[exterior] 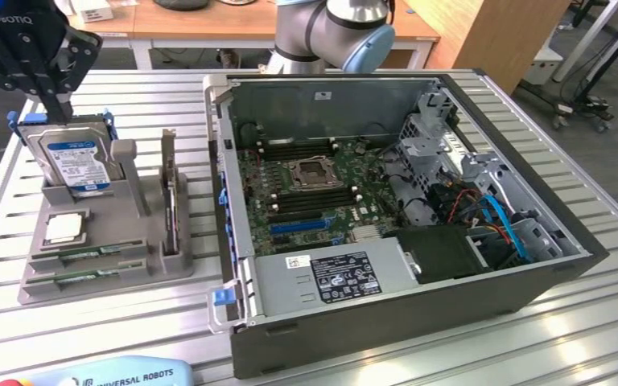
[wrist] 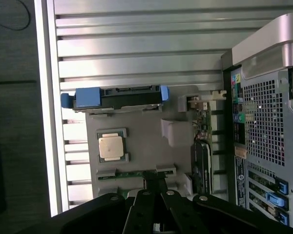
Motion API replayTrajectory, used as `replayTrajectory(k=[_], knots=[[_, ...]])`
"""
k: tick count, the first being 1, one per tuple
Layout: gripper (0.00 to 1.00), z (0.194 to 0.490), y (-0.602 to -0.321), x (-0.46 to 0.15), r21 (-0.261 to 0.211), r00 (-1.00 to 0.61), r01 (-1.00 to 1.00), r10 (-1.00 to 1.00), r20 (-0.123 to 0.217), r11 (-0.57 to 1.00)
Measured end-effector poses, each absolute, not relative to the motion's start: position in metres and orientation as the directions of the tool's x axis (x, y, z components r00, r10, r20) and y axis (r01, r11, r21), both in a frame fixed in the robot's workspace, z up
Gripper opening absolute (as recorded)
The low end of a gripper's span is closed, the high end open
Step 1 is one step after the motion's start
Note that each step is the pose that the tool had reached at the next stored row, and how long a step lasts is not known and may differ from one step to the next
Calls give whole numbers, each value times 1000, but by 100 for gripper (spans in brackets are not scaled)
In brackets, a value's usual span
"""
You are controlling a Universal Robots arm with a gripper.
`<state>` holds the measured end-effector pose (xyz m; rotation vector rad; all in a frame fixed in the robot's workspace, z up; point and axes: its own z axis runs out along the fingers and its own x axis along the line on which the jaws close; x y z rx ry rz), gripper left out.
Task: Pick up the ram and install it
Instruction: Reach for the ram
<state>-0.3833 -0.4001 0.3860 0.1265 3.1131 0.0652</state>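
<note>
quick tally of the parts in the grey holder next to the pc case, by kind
hard drive: 1
processor chip: 1
ram sticks: 2
upright card: 1
total: 5

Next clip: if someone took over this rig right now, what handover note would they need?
Gripper: shut, holding nothing, raised over the gray holder near the hard drive.
Ram: lying in its holder slot, next to the CPU chip, untouched.
Computer case: open, with the motherboard exposed.
Done: nothing that shows.
Left: both the pick-up and the install of the ram.
</note>
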Motion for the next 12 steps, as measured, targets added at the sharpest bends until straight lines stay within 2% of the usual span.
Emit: replayTrajectory(k=[12], knots=[[10, 386, -411, -384, 43, -997, 76, 77, -23, 996]])
